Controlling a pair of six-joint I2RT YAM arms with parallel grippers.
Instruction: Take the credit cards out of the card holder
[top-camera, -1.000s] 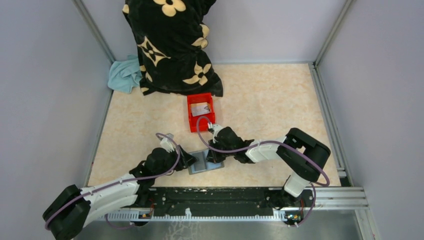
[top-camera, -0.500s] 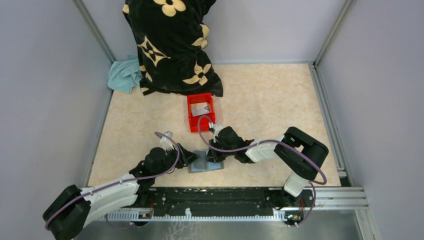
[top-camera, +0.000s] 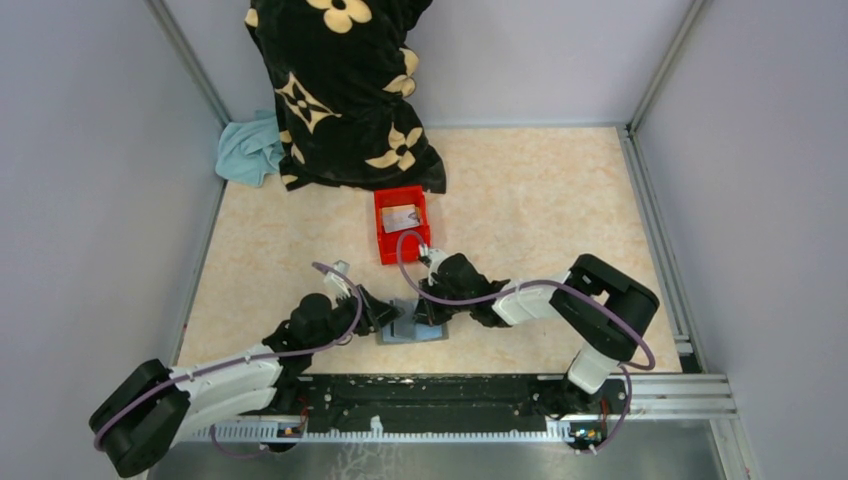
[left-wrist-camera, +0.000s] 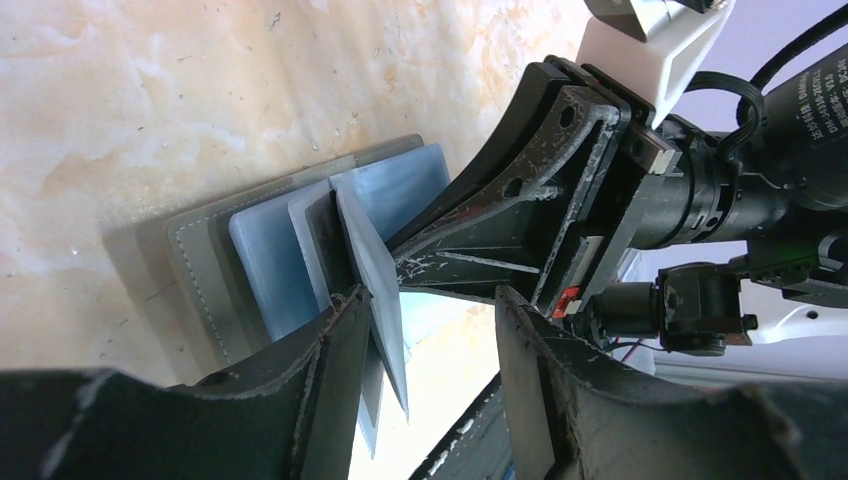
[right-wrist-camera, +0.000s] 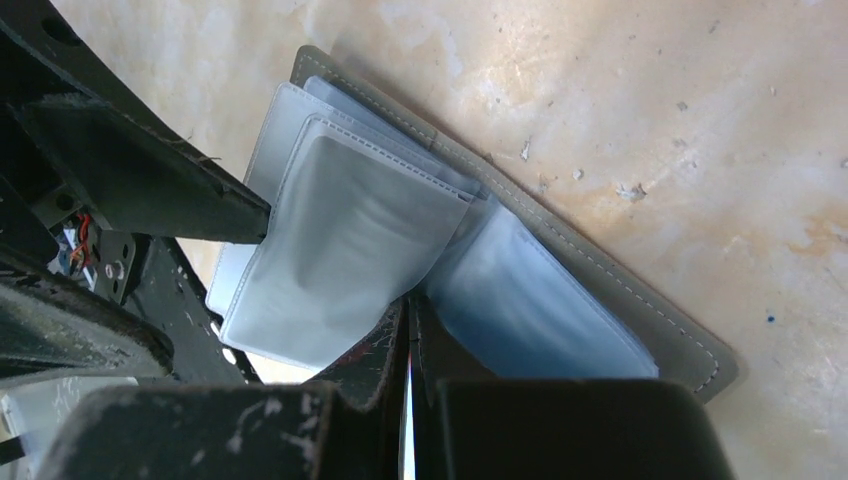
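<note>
The card holder (top-camera: 410, 326) lies open on the table between both arms, grey outside (left-wrist-camera: 195, 265) with blue-grey plastic sleeves (right-wrist-camera: 545, 310). My left gripper (left-wrist-camera: 432, 300) stands open over its left side, and one raised sleeve leaf (left-wrist-camera: 375, 275) rests against its left finger (left-wrist-camera: 325, 375). My right gripper (right-wrist-camera: 410, 305) is shut, its tips tucked under a lifted sleeve (right-wrist-camera: 340, 240) and holding nothing. In the top view the left gripper (top-camera: 385, 313) and the right gripper (top-camera: 425, 318) meet at the holder. One silver-grey credit card (top-camera: 400, 217) lies in the red bin (top-camera: 381, 232). I cannot make out any cards in the sleeves.
A black cloth bag with cream flowers (top-camera: 340, 90) stands at the back, with a light blue cloth (top-camera: 250, 150) to its left. Grey walls close in three sides. A black rail (top-camera: 450, 395) runs along the near edge.
My left arm has risen slightly at the holder. The right arm and the holder have hardly moved.
</note>
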